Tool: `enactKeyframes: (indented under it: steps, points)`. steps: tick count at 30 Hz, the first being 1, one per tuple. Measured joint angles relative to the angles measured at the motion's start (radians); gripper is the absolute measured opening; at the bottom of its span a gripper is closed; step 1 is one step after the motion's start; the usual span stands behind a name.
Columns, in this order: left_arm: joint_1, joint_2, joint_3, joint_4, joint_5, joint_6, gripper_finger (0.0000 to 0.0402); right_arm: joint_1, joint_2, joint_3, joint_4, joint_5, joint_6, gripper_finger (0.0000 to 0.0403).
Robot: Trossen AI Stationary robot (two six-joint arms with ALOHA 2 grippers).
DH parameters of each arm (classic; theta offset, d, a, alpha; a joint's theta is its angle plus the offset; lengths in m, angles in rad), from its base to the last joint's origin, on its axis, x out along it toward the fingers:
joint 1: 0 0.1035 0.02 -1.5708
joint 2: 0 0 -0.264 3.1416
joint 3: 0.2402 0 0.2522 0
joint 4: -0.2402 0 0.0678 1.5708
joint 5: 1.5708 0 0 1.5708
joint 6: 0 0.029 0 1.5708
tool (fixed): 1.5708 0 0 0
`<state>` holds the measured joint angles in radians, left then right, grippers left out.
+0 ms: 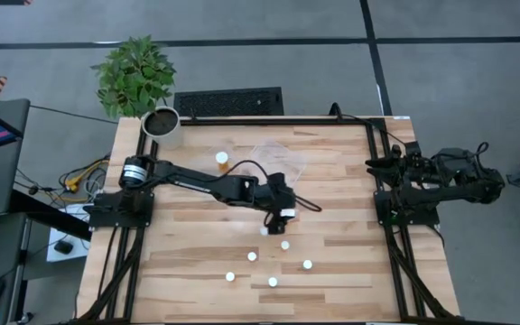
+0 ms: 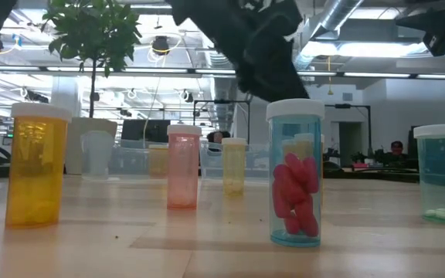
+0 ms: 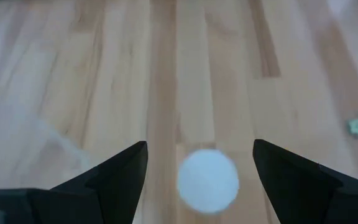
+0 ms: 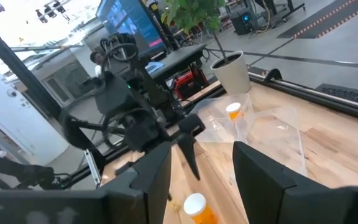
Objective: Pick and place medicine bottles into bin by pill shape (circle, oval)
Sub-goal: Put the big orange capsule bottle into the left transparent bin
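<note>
While the left arm reaches from the table's left edge toward its middle, the left gripper (image 1: 279,219) hangs with its two dark fingers spread wide, one finger (image 3: 114,180) on each side of a round white cap (image 3: 208,180) directly below it, and it grips nothing. That cap belongs to a small bottle (image 1: 265,231) standing on the light wooden slatted table (image 1: 197,262) just in front of the gripper.

Five more white-capped bottles stand well apart in a loose cluster toward the table's front edge: one (image 1: 252,256) nearest the gripper, one (image 1: 285,245) beside it, one (image 1: 307,264) farther right, and two (image 1: 230,276) (image 1: 273,282) closest to the front edge. From table height, a translucent yellow-orange bottle (image 2: 35,165) stands at the left, a pink one (image 2: 183,167) and a pale yellow one (image 2: 234,164) farther back, a clear blue bottle holding long pink pills (image 2: 295,173) in front, and another blue bottle (image 2: 441,174) at the right with pale pills at its bottom.

An orange bottle (image 1: 221,160) stands near the table's back edge, inside one of two clear plastic trays (image 1: 278,155). A white plant pot (image 1: 162,125) with a green leafy plant (image 1: 135,75) sits at the back left corner.

The right gripper (image 1: 377,163) waits folded at the table's right edge, its fingers (image 4: 253,171) apart and holding nothing.
</note>
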<state>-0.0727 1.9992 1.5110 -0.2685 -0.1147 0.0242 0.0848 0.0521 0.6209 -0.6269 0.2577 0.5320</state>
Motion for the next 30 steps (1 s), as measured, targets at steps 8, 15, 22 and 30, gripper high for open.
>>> enactKeyframes:
  steps: [8,15,22,30]
  points:
    - [0.0,0.066,0.02,0.018,0.02,0.006,0.0287,-0.001,0.0,0.001,-0.001,-0.001,0.012,0.0185]
    - [-0.002,0.067,0.005,-0.003,0.013,0.03,0.0287,0.0,0.0,0.0,-0.007,-0.006,0.019,0.0185]
    - [-0.006,0.08,0.005,-0.006,0.014,0.056,0.0287,0.0,0.0,0.0,-0.01,-0.007,0.019,0.0184]
    - [-0.016,0.106,0.004,-0.009,0.024,0.041,0.0286,0.0,-0.001,0.0,-0.011,-0.007,0.02,0.0186]
